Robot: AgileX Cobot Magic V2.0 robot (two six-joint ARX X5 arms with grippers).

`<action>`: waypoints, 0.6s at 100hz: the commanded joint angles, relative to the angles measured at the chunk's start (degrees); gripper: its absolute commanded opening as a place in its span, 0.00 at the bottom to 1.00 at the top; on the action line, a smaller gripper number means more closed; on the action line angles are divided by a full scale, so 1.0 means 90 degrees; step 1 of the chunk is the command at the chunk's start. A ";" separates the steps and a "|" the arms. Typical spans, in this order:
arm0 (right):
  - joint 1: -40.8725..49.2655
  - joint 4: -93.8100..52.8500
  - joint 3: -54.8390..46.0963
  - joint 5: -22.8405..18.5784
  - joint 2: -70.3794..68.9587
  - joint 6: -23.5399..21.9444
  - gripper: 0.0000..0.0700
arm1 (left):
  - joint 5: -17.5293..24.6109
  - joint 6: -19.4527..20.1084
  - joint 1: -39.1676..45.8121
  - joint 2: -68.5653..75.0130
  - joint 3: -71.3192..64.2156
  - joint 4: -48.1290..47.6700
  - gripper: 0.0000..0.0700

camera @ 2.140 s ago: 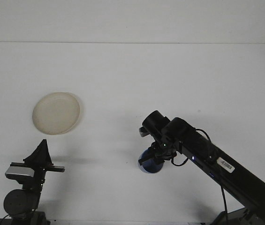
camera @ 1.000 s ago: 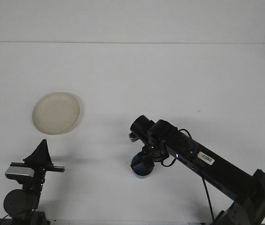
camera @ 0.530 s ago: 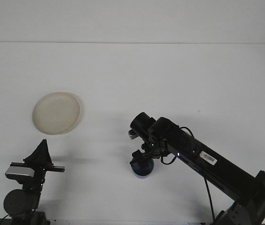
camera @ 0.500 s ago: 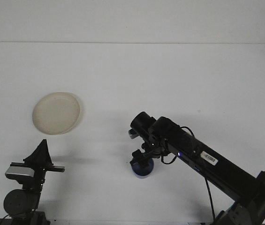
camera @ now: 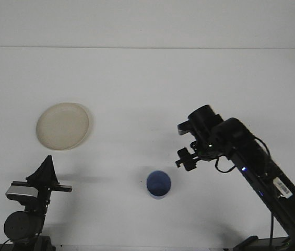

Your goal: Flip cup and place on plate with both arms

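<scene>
While the right end effector (camera: 185, 158) is hanging free above the tabletop (camera: 189, 83), just right of and apart from the cup (camera: 158, 184), it is gripping nothing; whether its fingers are spread or closed I cannot tell at this size. The cup is sitting upright on the tabletop with its mouth facing up, blue wall and open interior showing. Judgement: the flip part is looking done, since the cup is resting opening-up and released.

The left end effector (camera: 48, 170) is parked at the near-left edge, pointing toward the plate (camera: 63, 125); its finger state I also cannot tell, and it is holding nothing.

The plate is lying well apart from the cup, up and to the left, and is carrying nothing. Judgement: the placing half is remaining, so the cup is needing a pickup and transfer across to the plate, probably by the left arm.

Writing: a white sticker (camera: 279, 186) is showing on the right arm link, too small to read.
</scene>
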State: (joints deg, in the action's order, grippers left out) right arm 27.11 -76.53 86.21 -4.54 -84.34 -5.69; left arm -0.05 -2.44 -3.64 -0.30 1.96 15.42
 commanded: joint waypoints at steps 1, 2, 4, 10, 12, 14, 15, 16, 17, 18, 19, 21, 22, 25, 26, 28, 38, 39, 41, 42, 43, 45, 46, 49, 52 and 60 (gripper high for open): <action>-0.0369 0.0032 0.0121 -0.0002 0.0155 0.0355 0.60 | -0.0017 0.0049 -0.0002 0.0012 -0.0129 0.0058 0.02; -0.0440 0.0044 0.0121 -0.0002 0.0187 0.0367 0.60 | -0.0015 0.0049 -0.0002 0.0012 -0.0129 0.0061 0.02; -0.0585 0.0068 0.0121 -0.0002 0.0250 0.0406 0.60 | -0.0015 0.0049 -0.0002 0.0012 -0.0129 0.0061 0.02; -0.0996 0.0112 0.0121 -0.0002 0.0432 0.0483 0.60 | -0.0015 0.0049 -0.0002 0.0012 -0.0129 0.0058 0.02; -0.1129 0.0126 0.0121 0.0000 0.0495 0.0486 0.60 | -0.0015 0.0049 -0.0002 0.0012 -0.0129 0.0058 0.02; -0.1265 0.0148 0.0119 0.0000 0.0559 0.0486 0.60 | -0.0015 0.0049 -0.0002 0.0012 -0.0129 0.0058 0.02; -0.1333 0.0165 0.0117 0.0000 0.0593 0.0486 0.60 | -0.0015 0.0049 -0.0002 0.0012 -0.0129 0.0058 0.02; -0.1396 0.0180 0.0114 -0.0002 0.0627 0.0486 0.60 | -0.0015 0.0049 -0.0002 0.0012 -0.0129 0.0061 0.02; -0.1457 0.0204 0.0109 0.0000 0.0661 0.0486 0.60 | -0.0015 0.0049 -0.0002 0.0012 -0.0129 0.0058 0.02; -0.1513 0.0226 0.0102 0.0000 0.0697 0.0486 0.60 | -0.0015 0.0049 -0.0002 0.0012 -0.0129 0.0058 0.02; -0.1569 0.0255 0.0092 -0.0002 0.0733 0.0486 0.60 | -0.0015 0.0049 -0.0002 0.0012 -0.0129 0.0058 0.02; -0.1676 0.0316 0.0070 0.0000 0.0811 0.0486 0.60 | -0.0015 0.0049 -0.0002 0.0012 -0.0129 0.0058 0.02; -0.1724 0.0347 0.0058 0.0000 0.0850 0.0486 0.60 | -0.0015 0.0049 -0.0002 0.0012 -0.0129 0.0058 0.02; -0.1865 0.0435 0.0017 0.0000 0.0969 0.0486 0.60 | -0.0015 0.0049 -0.0002 0.0012 -0.0129 0.0061 0.02; -0.1909 0.0464 0.0000 0.0000 0.1010 0.0486 0.60 | -0.0015 0.0049 -0.0002 0.0012 -0.0129 0.0061 0.02; -0.1989 0.0517 -0.0029 0.0000 0.1098 0.0486 0.60 | -0.0015 0.0049 -0.0002 0.0012 -0.0129 0.0058 0.02; -0.2285 0.0916 -0.0272 0.0000 0.1569 0.0486 0.60 | -0.0015 0.0049 -0.0002 0.0012 -0.0129 0.0061 0.02; -0.2302 0.0957 -0.0304 0.0000 0.1617 0.0481 0.60 | -0.0015 0.0049 -0.0002 0.0012 -0.0129 0.0058 0.02; -0.2331 0.1032 -0.0369 0.0000 0.1715 0.0476 0.60 | -0.0015 0.0049 -0.0002 0.0012 -0.0129 0.0061 0.02; -0.2346 0.1069 -0.0403 0.0002 0.1761 0.0471 0.60 | -0.0015 0.0049 -0.0002 0.0012 -0.0129 0.0061 0.02; -0.2356 0.1100 -0.0437 0.0002 0.1809 0.0466 0.60 | -0.0017 0.0049 -0.0002 0.0012 -0.0129 0.0061 0.02; -0.2373 0.1158 -0.0508 0.0002 0.1906 0.0454 0.60 | -0.0015 0.0049 -0.0002 0.0012 -0.0129 0.0061 0.02; -0.2378 0.1180 -0.0542 0.0005 0.1960 0.0444 0.60 | -0.0015 0.0049 -0.0002 0.0012 -0.0129 0.0061 0.02; -0.2390 0.1253 -0.0646 0.0005 0.2106 0.0442 0.60 | -0.0015 0.0049 -0.0002 0.0012 -0.0129 0.0058 0.02; -0.2390 0.1355 -0.0767 0.0007 0.2254 0.0437 0.60 | -0.0015 0.0049 -0.0002 0.0012 -0.0129 0.0061 0.02; -0.2390 0.1702 -0.1154 0.0010 0.2681 0.0359 0.60 | -0.0015 0.0049 -0.0002 0.0012 -0.0129 0.0058 0.02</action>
State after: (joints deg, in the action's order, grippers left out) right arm 5.56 -63.35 77.17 -4.45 -61.84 -2.28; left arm -0.05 -2.44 -3.64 -0.30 1.96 15.42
